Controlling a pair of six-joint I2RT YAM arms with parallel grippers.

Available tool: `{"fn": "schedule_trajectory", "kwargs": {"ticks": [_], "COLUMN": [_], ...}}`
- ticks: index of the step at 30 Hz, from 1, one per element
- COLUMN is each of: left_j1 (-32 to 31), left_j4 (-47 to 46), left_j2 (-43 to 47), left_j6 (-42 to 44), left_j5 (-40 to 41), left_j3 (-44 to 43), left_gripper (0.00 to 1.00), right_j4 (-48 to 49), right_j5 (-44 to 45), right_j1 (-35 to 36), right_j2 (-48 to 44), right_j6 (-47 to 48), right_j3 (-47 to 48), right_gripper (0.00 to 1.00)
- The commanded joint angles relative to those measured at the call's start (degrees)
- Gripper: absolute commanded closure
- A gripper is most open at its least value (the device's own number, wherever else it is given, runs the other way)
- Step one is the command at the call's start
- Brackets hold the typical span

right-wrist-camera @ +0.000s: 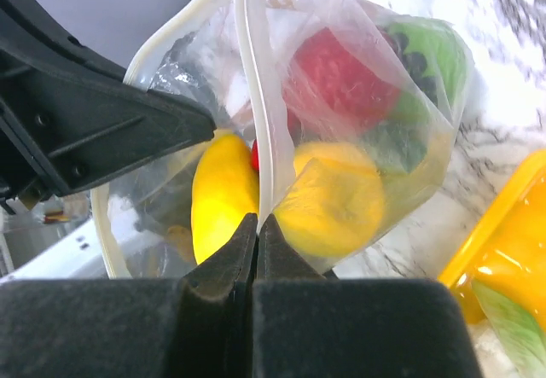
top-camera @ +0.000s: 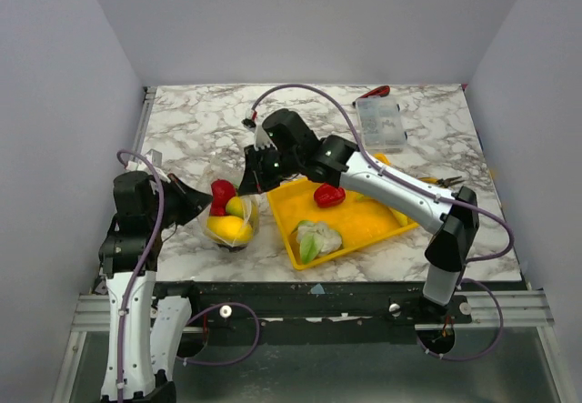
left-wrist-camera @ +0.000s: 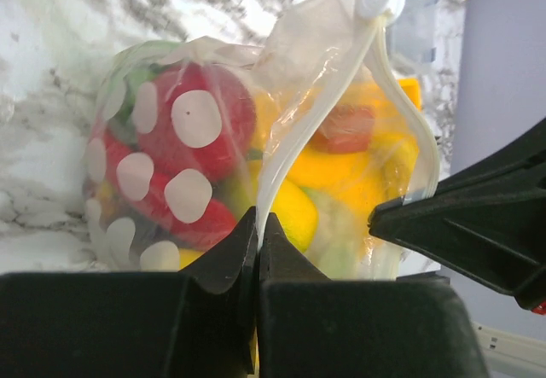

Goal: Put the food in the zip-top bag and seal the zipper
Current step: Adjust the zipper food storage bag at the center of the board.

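Zip-top bag (top-camera: 232, 221) stood just left of the yellow tray (top-camera: 364, 226), mouth up and agape, part loaded: red piece (left-wrist-camera: 200, 122), yellow piece (right-wrist-camera: 223, 194), some green. Zipper (right-wrist-camera: 253, 96) was unsealed, its two strips bowed well apart. Left gripper (left-wrist-camera: 258, 224) was fully closed, pinching the rim on the side away from the tray. Right gripper (right-wrist-camera: 258, 224) was likewise fully closed on the rim at the tray side. Red pepper (top-camera: 329, 195) and cauliflower (top-camera: 318, 237) lay in the tray, not yet bagged.

Risks, as judged:
- Both arms were tied up holding the mouth, so freeing one to fetch the pepper could let the floppy film collapse, or the loaded bag tip and spill.
- The thin rim could slip from the fingertips under the load.
- Sealing now would strand food outside
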State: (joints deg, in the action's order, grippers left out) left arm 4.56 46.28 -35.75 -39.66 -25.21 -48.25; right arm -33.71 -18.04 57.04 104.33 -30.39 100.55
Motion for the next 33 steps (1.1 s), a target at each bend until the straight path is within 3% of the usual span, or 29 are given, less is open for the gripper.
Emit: {"fn": "schedule_trajectory", "kwargs": {"ticks": [1, 10, 14, 18, 21, 26, 30, 33], "left_j1": [0.2, 0.5, 0.6, 0.7, 0.7, 0.8, 0.7, 0.8], "left_j4": [-0.3, -6.3, -5.2, -2.2, -2.3, -6.8, -7.9, -6.9], "left_j2": [2.7, -0.2, 0.0, 0.5, 0.4, 0.2, 0.3, 0.3], "left_j6": [-1.5, -3.4, -2.6, -0.7, -0.2, -2.2, -3.1, -2.0], "left_j5": [0.7, -2.3, -1.4, 0.4, 1.0, -4.7, -5.5, -3.8], "left_j3": [-6.3, 7.5, 2.1, -3.6, -2.9, 3.6, 3.0, 1.6], "left_gripper": [1.00, 1.00, 1.00, 1.00, 1.00, 1.00, 1.00, 1.00], "right_j4": [0.7, 2.3, -2.0, 1.5, -0.7, -7.2, -8.3, -8.6], "right_j5": [-0.4, 4.1, 3.0, -0.5, 1.9, 6.3, 5.5, 5.5], "right_j1": [-0.1, -1.3, -1.4, -1.4, -1.4, -1.4, -1.4, -0.4], "right_j2": [-1.0, 2.0, 3.9, -0.2, -1.2, 0.4, 0.4, -0.6], "right_j6": [-1.3, 1.1, 2.4, 0.7, 2.7, 7.7, 7.9, 10.4], "right_j3": [2.8, -4.1, 3.1, 1.9, 1.7, 4.1, 7.3, 9.3], "right_gripper": [1.00, 1.00, 1.00, 0.99, 0.89, 0.85, 0.86, 0.75]}}
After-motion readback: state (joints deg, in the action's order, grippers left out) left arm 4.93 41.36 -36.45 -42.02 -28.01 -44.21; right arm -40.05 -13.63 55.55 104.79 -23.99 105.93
